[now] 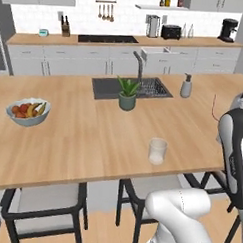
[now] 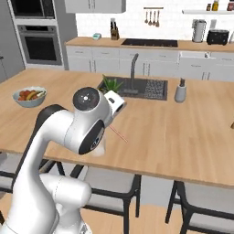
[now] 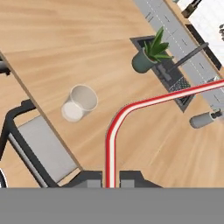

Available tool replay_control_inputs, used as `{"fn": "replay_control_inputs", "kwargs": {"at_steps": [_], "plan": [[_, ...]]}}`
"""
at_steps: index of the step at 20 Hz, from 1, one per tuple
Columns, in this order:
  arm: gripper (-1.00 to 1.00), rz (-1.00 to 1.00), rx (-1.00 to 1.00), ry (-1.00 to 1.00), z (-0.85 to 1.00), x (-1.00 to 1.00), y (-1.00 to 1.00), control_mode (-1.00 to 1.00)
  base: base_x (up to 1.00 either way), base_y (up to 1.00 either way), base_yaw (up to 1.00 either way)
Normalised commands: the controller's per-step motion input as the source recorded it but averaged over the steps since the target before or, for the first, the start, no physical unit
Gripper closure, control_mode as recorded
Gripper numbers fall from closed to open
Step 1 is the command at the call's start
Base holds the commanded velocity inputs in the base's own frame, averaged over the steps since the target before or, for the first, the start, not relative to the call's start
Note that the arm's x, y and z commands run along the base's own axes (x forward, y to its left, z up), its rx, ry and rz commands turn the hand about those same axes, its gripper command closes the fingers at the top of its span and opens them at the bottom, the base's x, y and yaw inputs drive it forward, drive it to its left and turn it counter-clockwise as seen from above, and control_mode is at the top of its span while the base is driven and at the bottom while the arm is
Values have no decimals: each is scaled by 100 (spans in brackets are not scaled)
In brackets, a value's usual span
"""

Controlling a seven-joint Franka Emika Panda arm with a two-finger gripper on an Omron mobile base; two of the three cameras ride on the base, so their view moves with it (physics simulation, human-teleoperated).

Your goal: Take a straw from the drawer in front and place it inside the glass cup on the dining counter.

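The straw [image 3: 114,131] was held clamped in the gripper [image 3: 110,178] above the bench [image 1: 83,137], so the fetching was judged done. The glass cup [image 3: 79,103] stood empty near the edge; insertion remained.

- The back wall [image 1: 128,18] at 12 o'clock is white tile, with utensils [image 1: 105,11] hanging from a rail.
- Below it runs a narrow wooden counter [image 1: 57,39] over grey-white cabinets [image 1: 76,61], with an inset black cooktop [image 1: 108,39].
- A knife block [image 1: 65,28], a toaster [image 1: 171,31] and a coffee machine [image 1: 228,29] stand on that counter.
- A built-in wall oven [image 2: 42,43] sits at 10 o'clock in the right base view.
- Black-framed stools [image 1: 45,205] with pale cushions stand at 6 o'clock on a wood floor [image 1: 103,233].
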Motion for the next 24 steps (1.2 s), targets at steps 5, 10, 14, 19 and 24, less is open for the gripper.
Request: {"fn": "replay_control_inputs", "kwargs": {"at_steps": [5,10,14,19,24], "plan": [[100,0,0,0,0,0,0,100,68,36,-35],[100,-3,5,-4,1,52,21,-100,14,6,-4],[100,0,13,-5,2,55,43,-100,0,0,0],[100,2,17,0,0,49,43,-100,0,0,0],[100,7,18,0,-1,36,36,-100,0,0,0]]}}
